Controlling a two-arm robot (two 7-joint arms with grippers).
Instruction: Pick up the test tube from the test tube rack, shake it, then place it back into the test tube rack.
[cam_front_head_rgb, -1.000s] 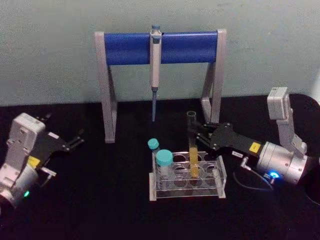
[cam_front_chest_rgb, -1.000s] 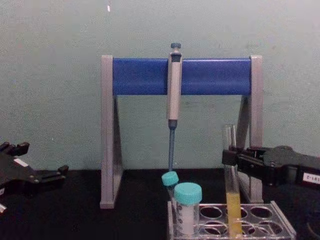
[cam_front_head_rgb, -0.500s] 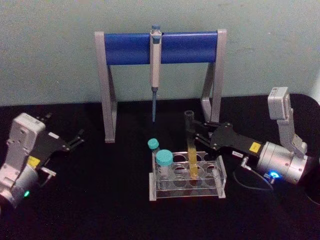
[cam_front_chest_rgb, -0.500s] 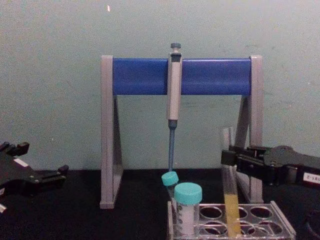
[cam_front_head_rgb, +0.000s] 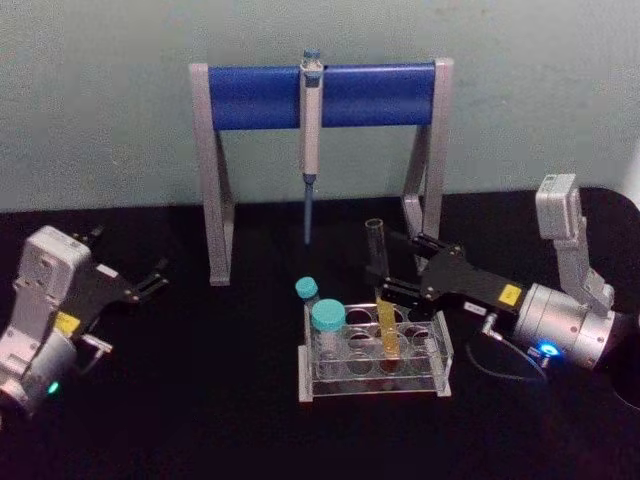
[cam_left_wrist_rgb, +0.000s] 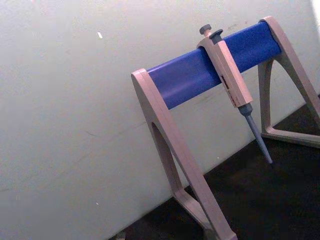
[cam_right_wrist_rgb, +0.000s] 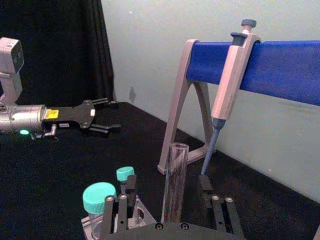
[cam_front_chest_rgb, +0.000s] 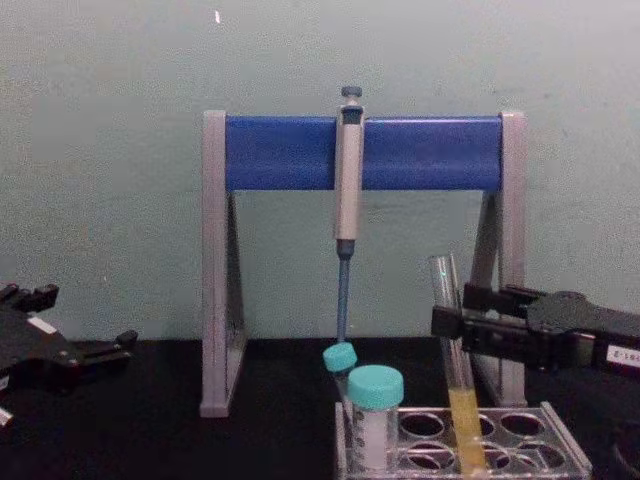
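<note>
Release step: right gripper fingers opening around test tube, its bottom down in test tube rack; next, back away w/o snagging; left gripper parked, fingers apart.

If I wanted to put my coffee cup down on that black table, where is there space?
Bare black table lies between the left gripper and the rack, and along the front edge. It is crowded on the right, where the right gripper is letting go of the test tube in the rack, below the pipette stand.
</note>
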